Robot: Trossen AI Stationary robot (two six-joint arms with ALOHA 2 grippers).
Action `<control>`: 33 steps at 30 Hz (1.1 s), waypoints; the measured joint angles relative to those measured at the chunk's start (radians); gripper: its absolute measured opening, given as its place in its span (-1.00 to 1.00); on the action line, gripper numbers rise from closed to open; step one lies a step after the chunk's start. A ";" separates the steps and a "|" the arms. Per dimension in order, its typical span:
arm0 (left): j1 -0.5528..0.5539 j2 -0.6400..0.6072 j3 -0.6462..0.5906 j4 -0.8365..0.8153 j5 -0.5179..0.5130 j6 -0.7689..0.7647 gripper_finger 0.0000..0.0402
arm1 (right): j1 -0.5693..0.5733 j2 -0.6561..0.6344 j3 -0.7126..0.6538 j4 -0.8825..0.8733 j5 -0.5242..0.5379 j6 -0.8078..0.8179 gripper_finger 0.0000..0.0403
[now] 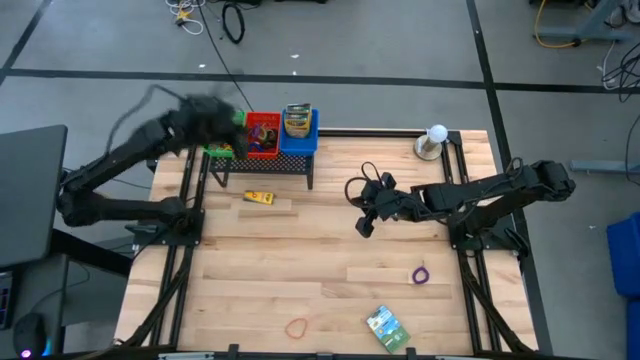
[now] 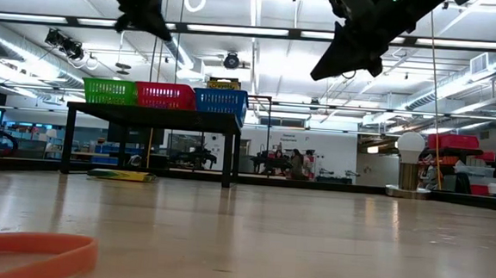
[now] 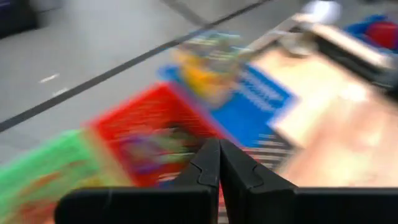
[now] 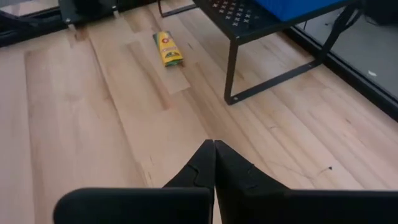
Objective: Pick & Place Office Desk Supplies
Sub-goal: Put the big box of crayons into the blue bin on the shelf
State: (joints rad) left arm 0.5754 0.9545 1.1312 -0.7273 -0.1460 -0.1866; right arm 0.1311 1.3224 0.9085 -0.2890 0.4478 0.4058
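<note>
A yellow-green crayon box (image 1: 258, 198) lies flat on the table in front of the black rack, and shows in the right wrist view (image 4: 168, 48) and the low view (image 2: 121, 174). More crayon boxes stand in the blue basket (image 1: 298, 122). A purple rubber band (image 1: 420, 274), an orange-red band (image 1: 296, 327) and a green printed packet (image 1: 386, 325) lie near the table's near edge. My left gripper (image 3: 219, 155) is shut, high above the green and red baskets (image 1: 262, 132). My right gripper (image 4: 214, 152) is shut and empty, raised over mid-table (image 1: 362, 226), right of the crayon box.
The black wire-mesh rack (image 1: 258, 165) stands at the far edge and carries green, red and blue baskets. A white ball on a round base (image 1: 435, 140) sits at the far right corner. Bare wood lies between the rack and the near-edge items. The orange band (image 2: 25, 250) lies close to the low camera.
</note>
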 joint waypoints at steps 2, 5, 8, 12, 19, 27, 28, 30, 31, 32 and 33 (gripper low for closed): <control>-0.103 -0.020 -0.086 0.117 -0.010 -0.007 -0.97 | -0.006 0.000 0.000 0.007 -0.003 0.001 -0.98; -0.262 -0.064 -0.242 0.358 -0.035 0.017 -0.97 | -0.004 0.000 0.000 0.008 -0.006 0.024 -0.98; -0.414 -0.066 -0.406 0.623 -0.068 -0.003 -0.97 | 0.000 0.000 0.000 0.008 -0.005 0.081 -0.98; -0.560 -0.033 -0.558 0.900 -0.098 -0.059 -0.94 | 0.003 0.000 0.000 0.008 0.009 0.137 -0.98; -0.707 0.072 -0.660 0.944 -0.216 -0.165 -0.94 | 0.012 0.000 0.000 0.005 -0.073 0.197 -0.98; -0.748 0.215 -0.671 0.939 -0.179 -0.200 -0.94 | 0.150 0.089 0.000 0.012 -0.018 0.357 -0.98; -0.746 0.234 -0.671 0.940 -0.153 -0.215 -0.94 | 0.169 0.112 0.000 0.006 -0.016 0.396 -0.98; -0.746 0.272 -0.671 0.939 -0.109 -0.236 -0.94 | 0.206 0.168 0.006 0.006 -0.013 0.465 -0.98; -0.747 0.288 -0.672 0.934 -0.084 -0.243 -0.94 | 0.224 0.194 0.011 0.004 -0.014 0.496 -0.98; -0.753 0.308 -0.672 0.944 -0.059 -0.242 -0.94 | 0.241 0.221 0.022 0.002 -0.013 0.526 -0.98; -0.760 0.324 -0.671 0.953 -0.035 -0.231 -0.94 | 0.255 0.246 0.036 0.004 -0.014 0.552 -0.98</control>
State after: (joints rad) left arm -0.1851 1.2781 0.4602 0.2252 -0.1814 -0.4177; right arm 0.3863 1.5682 0.9440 -0.2848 0.4335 0.9582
